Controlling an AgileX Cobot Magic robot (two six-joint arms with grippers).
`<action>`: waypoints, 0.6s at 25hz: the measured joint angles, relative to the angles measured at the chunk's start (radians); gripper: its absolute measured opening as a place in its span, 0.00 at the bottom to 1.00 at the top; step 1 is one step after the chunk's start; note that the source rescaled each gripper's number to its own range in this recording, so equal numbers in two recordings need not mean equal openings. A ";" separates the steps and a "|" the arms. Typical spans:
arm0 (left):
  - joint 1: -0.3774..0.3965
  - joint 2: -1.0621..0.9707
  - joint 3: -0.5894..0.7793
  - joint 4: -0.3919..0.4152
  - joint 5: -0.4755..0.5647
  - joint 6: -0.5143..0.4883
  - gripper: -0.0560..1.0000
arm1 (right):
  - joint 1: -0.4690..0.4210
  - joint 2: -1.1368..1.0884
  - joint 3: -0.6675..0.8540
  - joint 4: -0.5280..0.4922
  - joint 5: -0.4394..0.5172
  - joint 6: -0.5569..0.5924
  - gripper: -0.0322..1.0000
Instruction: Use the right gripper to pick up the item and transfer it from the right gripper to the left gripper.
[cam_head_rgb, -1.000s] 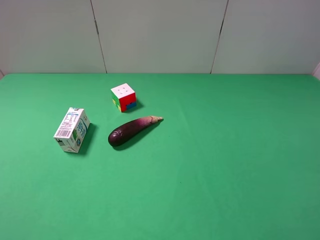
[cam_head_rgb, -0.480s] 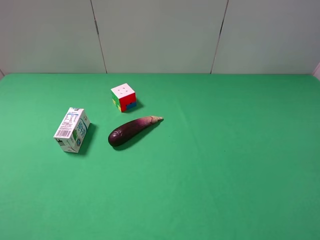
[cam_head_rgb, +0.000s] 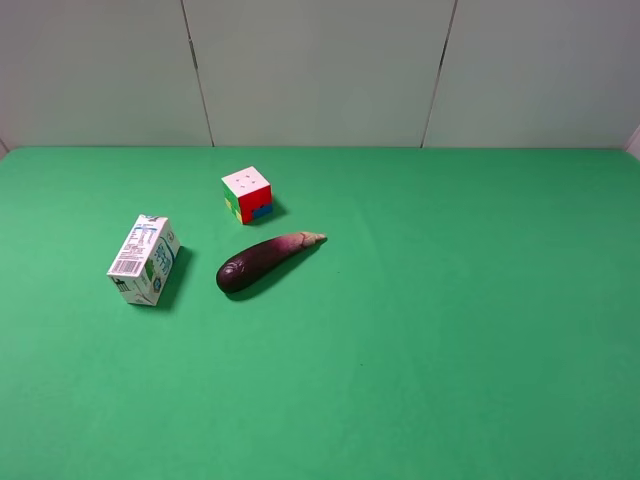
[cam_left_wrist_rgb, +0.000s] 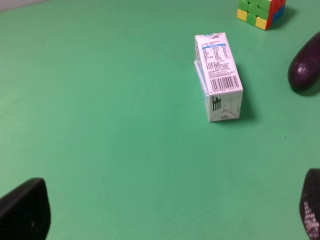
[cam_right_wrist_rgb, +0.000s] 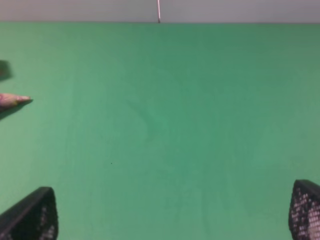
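Note:
The item, a small white drink carton (cam_head_rgb: 145, 259) with blue markings and a barcode, lies on its side on the green table at the left. It also shows in the left wrist view (cam_left_wrist_rgb: 218, 75). Neither arm shows in the exterior high view. My left gripper (cam_left_wrist_rgb: 167, 212) is open and empty, well short of the carton; only its two fingertips (cam_left_wrist_rgb: 25, 210) show. My right gripper (cam_right_wrist_rgb: 172, 212) is open and empty over bare green cloth, far from the carton, with one fingertip (cam_right_wrist_rgb: 32, 215) at each lower corner.
A colourful puzzle cube (cam_head_rgb: 247, 194) stands behind the carton. A dark purple eggplant (cam_head_rgb: 265, 260) lies to the carton's right; its pale stem tip (cam_right_wrist_rgb: 12, 100) shows in the right wrist view. A grey panelled wall (cam_head_rgb: 320, 70) closes the back of the table.

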 joint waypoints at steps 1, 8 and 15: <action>0.000 0.000 0.000 0.000 0.000 0.001 1.00 | 0.000 0.000 0.000 0.000 0.000 0.000 1.00; 0.015 0.000 0.000 0.002 0.000 0.001 1.00 | 0.000 0.000 0.000 0.000 0.000 0.000 1.00; 0.155 0.000 0.000 0.004 0.000 0.001 1.00 | 0.000 0.000 0.000 0.001 0.001 0.000 1.00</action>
